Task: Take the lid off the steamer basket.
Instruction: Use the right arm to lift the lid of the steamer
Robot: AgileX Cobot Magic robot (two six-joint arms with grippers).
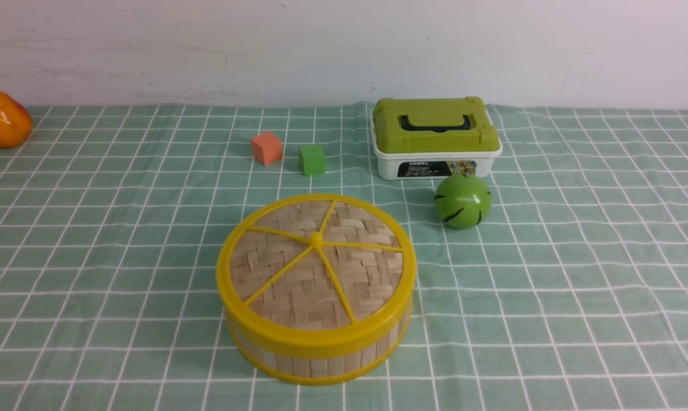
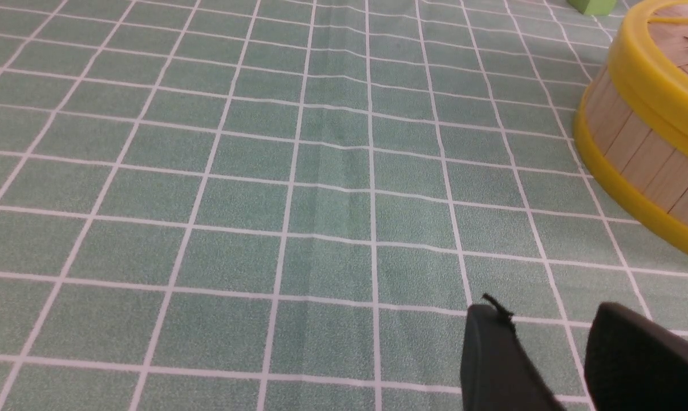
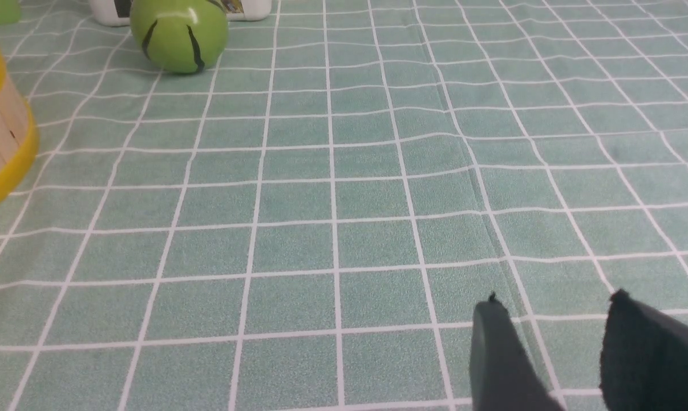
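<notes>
1. Front view: one flat, round woven-bamboo lid [image 1: 287, 268] with a thick yellow plastic rim, five yellow spokes and a small central knob sits closed on one round steamer basket [image 1: 321, 361] with vertical bamboo-slat walls, mid-table on the green checked tablecloth [image 1: 549, 285].
2. Behind it stand two matte blocks, one orange cube [image 1: 266, 148] and one green cube [image 1: 311, 159]. There is also one white plastic box [image 1: 435, 165] with an olive-green top, one glossy green black-striped ball [image 1: 462, 201], and one glossy orange pear [image 1: 3, 120] at far left.
3. Left wrist view: left gripper [image 2: 549, 319], two black fingers parted, released, clear of the basket.
4. Right wrist view: right gripper [image 3: 555, 311], two dark fingers parted, released, over cloth.
</notes>
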